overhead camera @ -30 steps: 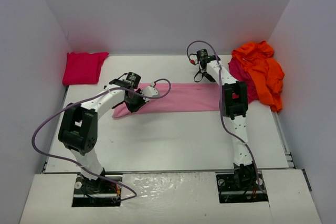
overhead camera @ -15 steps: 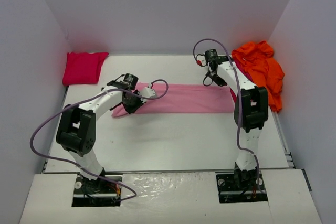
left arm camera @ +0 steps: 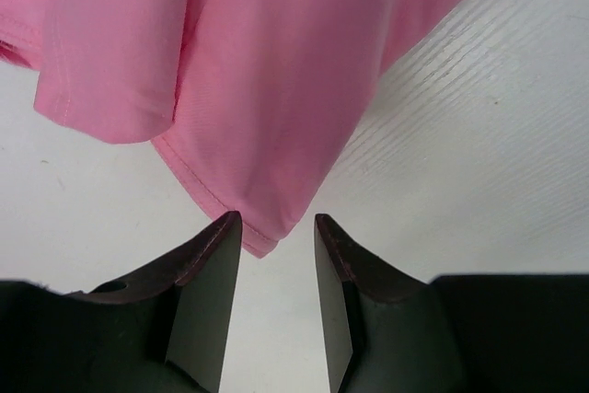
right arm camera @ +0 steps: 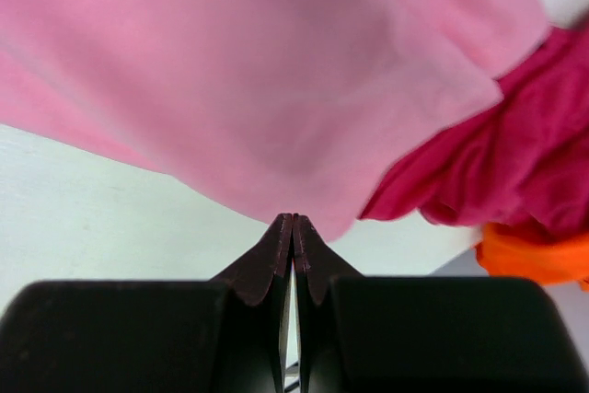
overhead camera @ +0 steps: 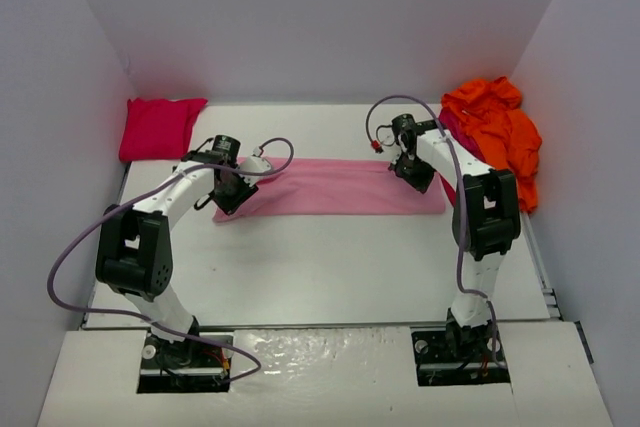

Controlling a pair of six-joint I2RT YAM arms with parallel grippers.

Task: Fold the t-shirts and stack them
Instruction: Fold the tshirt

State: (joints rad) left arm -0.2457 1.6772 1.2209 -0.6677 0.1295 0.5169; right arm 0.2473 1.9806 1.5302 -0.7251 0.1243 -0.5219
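From the top camera you see the light pink t-shirt (overhead camera: 340, 187) lying as a long flat band across the middle of the table (overhead camera: 330, 267). Your left gripper (overhead camera: 228, 192) sits at its 9 o'clock end, and your right gripper (overhead camera: 412, 169) is over its 3 o'clock end. A folded red t-shirt (overhead camera: 158, 128) lies at the table's 10 o'clock corner. A crumpled bright orange t-shirt (overhead camera: 495, 132) is heaped at 2 o'clock.

In the left wrist view, your left jaws stand apart with nothing clamped. The pink hem's corner points toward 6 o'clock, right at the gap between the fingertips.

In the right wrist view, your right jaws are pressed together tip to tip, with no cloth showing between them, at the pink shirt's near edge. A bunched dark crimson t-shirt (right arm camera: 497, 172) lies against the pink one at 3 o'clock, with the orange one at 4 o'clock.
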